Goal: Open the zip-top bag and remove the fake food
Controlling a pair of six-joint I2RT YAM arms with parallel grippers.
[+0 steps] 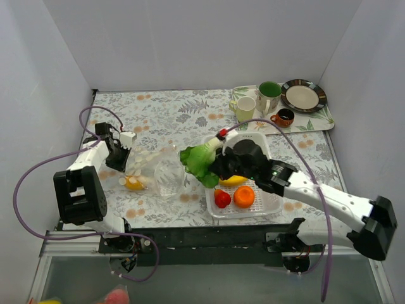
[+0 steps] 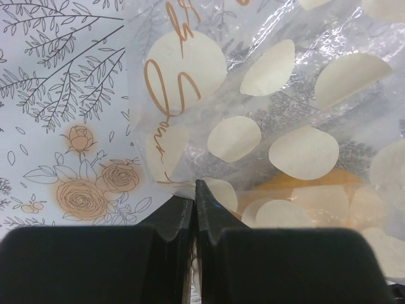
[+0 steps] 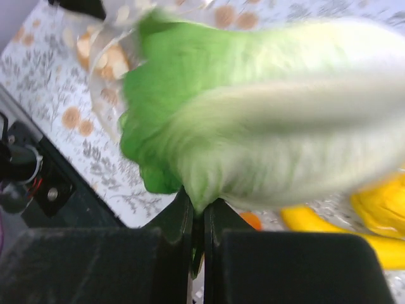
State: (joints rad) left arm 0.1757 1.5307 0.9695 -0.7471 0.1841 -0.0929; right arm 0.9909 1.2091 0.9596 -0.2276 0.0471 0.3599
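Observation:
The clear zip-top bag (image 1: 152, 172) with white dots lies left of centre on the table; it fills the left wrist view (image 2: 272, 120). A yellow piece (image 1: 133, 183) shows inside it. My left gripper (image 1: 119, 158) is shut on the bag's edge (image 2: 183, 190). My right gripper (image 1: 218, 166) is shut on the leafy green lettuce (image 1: 198, 160), held in the air at the basket's left rim; the lettuce is blurred in the right wrist view (image 3: 253, 120). The white basket (image 1: 273, 201) holds a red fruit (image 1: 222, 198), an orange (image 1: 244, 196) and a yellow piece (image 1: 233, 180).
A tray (image 1: 326, 119) at the back right carries a white cup (image 1: 244, 107), a green-lined mug (image 1: 268, 95), a small brown cup (image 1: 283, 117) and a plate (image 1: 304, 95). White walls close in three sides. The table's black front edge (image 1: 190, 237) runs along the bottom.

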